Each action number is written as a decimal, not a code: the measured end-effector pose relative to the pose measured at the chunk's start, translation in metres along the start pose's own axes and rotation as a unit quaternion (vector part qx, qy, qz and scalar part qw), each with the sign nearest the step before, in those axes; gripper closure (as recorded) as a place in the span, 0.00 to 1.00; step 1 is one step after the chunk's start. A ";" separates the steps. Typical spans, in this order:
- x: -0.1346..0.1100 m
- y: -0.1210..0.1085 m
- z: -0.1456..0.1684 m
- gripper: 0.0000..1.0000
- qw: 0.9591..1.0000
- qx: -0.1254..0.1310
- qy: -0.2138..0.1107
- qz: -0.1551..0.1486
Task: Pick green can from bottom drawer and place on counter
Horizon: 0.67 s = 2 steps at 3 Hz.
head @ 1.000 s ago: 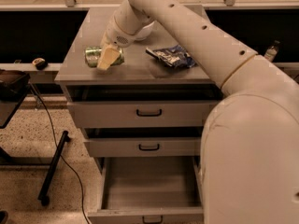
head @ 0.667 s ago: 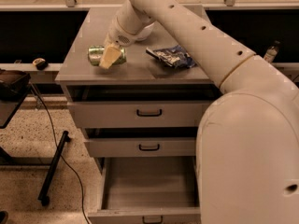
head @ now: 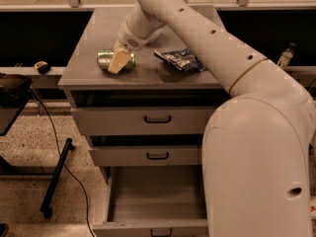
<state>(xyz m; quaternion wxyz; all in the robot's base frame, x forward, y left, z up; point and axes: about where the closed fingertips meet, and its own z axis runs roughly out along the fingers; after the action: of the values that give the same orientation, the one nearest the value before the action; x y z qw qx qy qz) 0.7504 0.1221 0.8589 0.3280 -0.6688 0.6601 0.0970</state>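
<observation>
The green can [head: 107, 59] lies on its side on the counter [head: 98, 28], near the front left edge. My gripper [head: 119, 63] reaches down from the arm onto the can. One pale finger [head: 120, 60] covers the can's right end, and the jaws are opening around it. The bottom drawer [head: 157, 227] is pulled out below the two shallower drawers. No can shows inside it.
A blue foil snack bag [head: 180, 59] lies on the counter right of the can. My arm's large white body [head: 256, 147] fills the right side and hides part of the drawers. A black stand and cable [head: 58, 174] are on the floor at left. A bottle [head: 285, 56] stands at far right.
The gripper and the green can have shifted together slightly to the right along the counter. The drawers and the snack bag have not moved.
</observation>
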 end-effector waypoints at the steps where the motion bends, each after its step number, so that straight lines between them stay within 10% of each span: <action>1: 0.000 0.000 0.000 0.38 1.000 0.000 0.000 0.000; 2: 0.000 0.000 0.000 0.15 1.000 -0.001 0.000 0.000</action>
<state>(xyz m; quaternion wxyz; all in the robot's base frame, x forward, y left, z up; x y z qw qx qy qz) 0.7505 0.1220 0.8585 0.3275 -0.6690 0.6601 0.0971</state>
